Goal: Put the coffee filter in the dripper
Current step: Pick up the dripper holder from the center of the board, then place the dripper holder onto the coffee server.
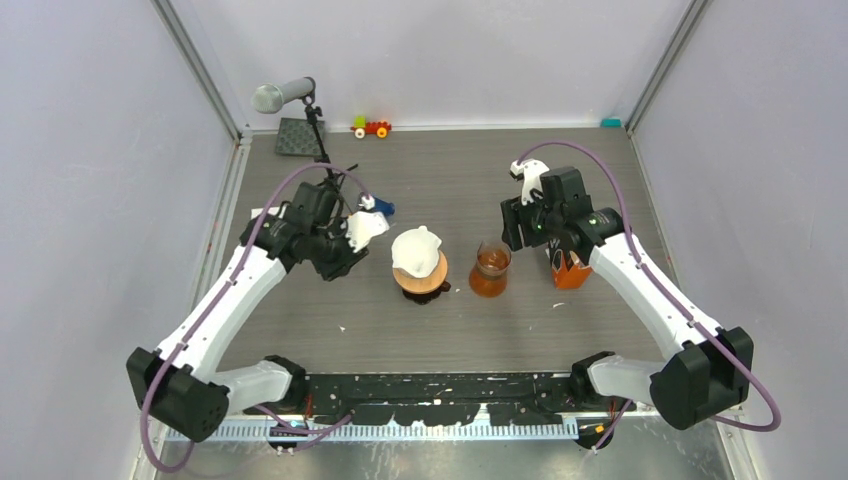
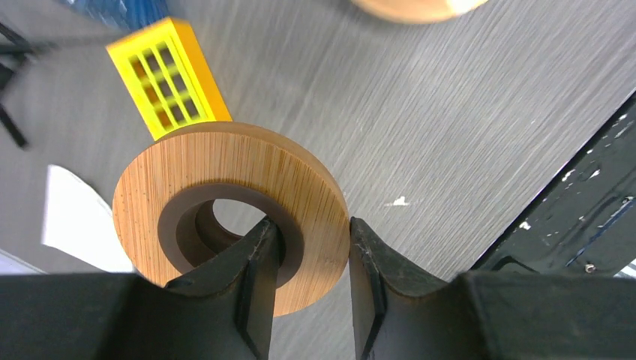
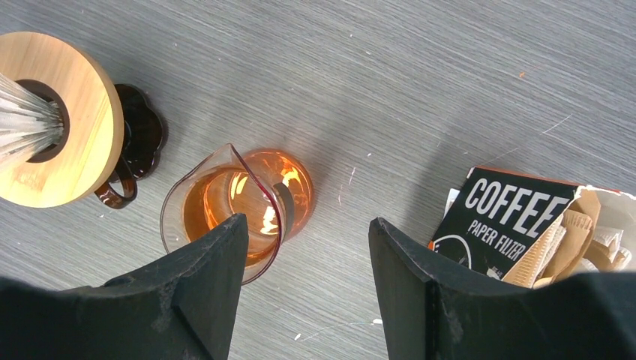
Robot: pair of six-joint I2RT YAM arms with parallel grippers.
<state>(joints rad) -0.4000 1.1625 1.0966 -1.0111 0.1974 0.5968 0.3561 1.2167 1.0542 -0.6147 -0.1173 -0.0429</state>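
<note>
Near centre, dripper [image 1: 421,277] on dark cup [image 3: 146,131]; white coffee filter [image 1: 417,249] looks to be in its cone, top edge uneven; amber server [image 1: 490,270] just right; filter pack [image 1: 570,272] further right; right gripper [image 3: 306,225] wide, empty, over server; left gripper [image 2: 311,232] clamps a second wooden collar [image 2: 225,165], one finger through hole; probably best to keep it level and seat filter evenly.

The grey wood-grain worktop [image 1: 440,170] carries the dripper [image 1: 419,258] on its dark base near the centre. An amber glass carafe [image 1: 490,271] stands just at its 3 o'clock, and the coffee filter box [image 3: 510,217] further on at 3 o'clock. A microphone stand base [image 1: 299,137] sits at 11 o'clock, a toy car [image 1: 371,127] beside it, and a teal piece [image 1: 610,122] at 1 o'clock.
</note>
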